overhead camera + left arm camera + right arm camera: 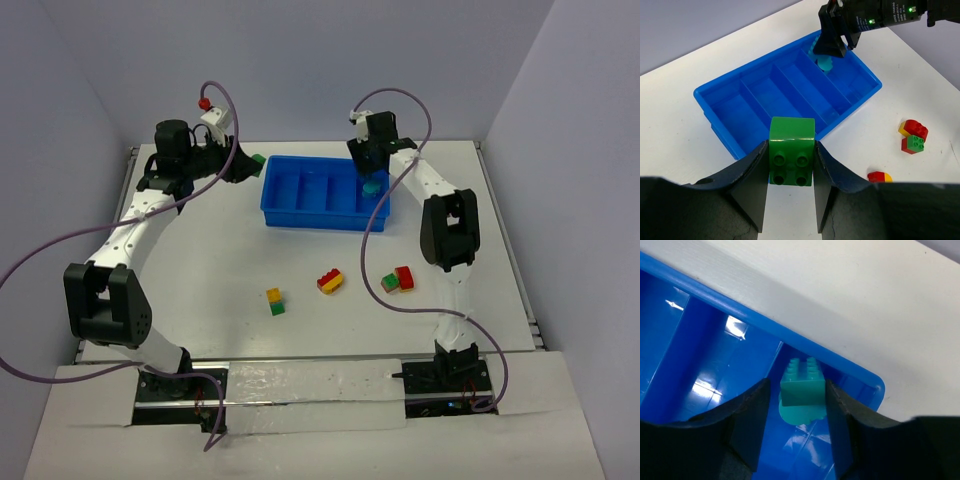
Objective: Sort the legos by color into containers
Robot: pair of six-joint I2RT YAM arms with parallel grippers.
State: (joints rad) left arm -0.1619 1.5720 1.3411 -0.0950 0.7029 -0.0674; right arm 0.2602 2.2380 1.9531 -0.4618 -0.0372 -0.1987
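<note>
Top external view: the blue tray (325,222) is set at the far middle of the table; the left gripper (248,163) is closed on a green brick (258,160) just beside the tray's left end; the right gripper (372,172) is poised over the rightmost compartment with a teal brick (371,186); a yellow-green pair (274,301), a red-yellow pair (330,281) and a green-red pair (398,279) (all unsorted) are seen nearer the bases. Left wrist view: the green brick is clamped between both fingers, short of the tray wall. Right wrist view: the teal brick is being released low inside the end compartment, seemingly just off its floor. Placing is judged to be in hand; next, the green brick is to be carried over a different compartment.
</note>
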